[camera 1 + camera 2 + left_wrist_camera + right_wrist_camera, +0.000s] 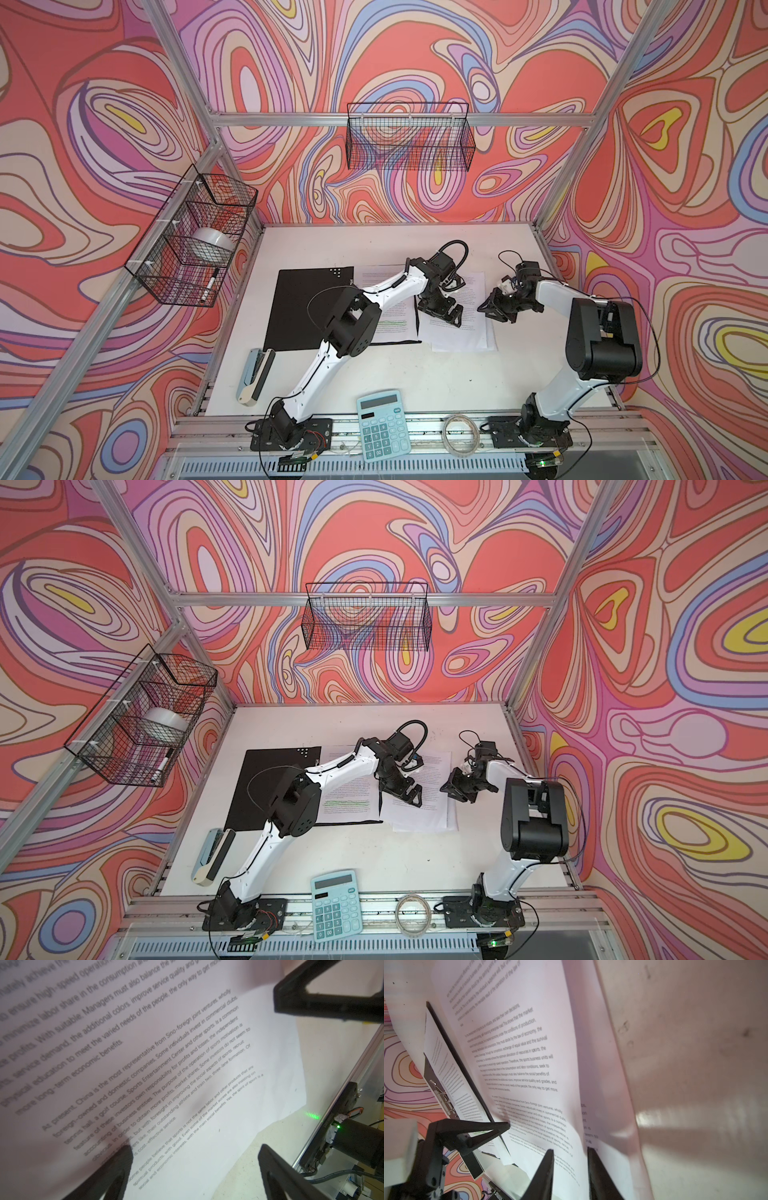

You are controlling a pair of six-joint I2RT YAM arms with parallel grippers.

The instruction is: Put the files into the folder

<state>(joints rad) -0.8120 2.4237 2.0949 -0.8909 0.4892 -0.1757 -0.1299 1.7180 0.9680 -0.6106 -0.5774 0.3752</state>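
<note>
Black inside up, the folder (307, 307) lies open and flat on the white table (374, 374), left of centre in both top views. On its right-hand half rests one green-highlighted sheet (395, 324), its lower part visible below the left arm's white link. The rest of the files (469, 328) lie as a loosely fanned stack just right of the folder, at the middle of the frame, their left edge overlapping the folder's right border.

Over the stack's left part sits the left gripper (440, 316), spread wide. In the left wrist view one of its fingertips (124, 1153) presses on the printed page, while the other stands off past the paper's corner.

At the stack's right edge the right gripper (492, 307) points inward. The right wrist view shows its fingers (549, 1159) a narrow gap apart, astride the top sheet's raised edge and not yet pinching it.

A teal calculator (384, 424) and a stapler (255, 376) sit toward the bottom of the frame, well apart from the papers.
</note>
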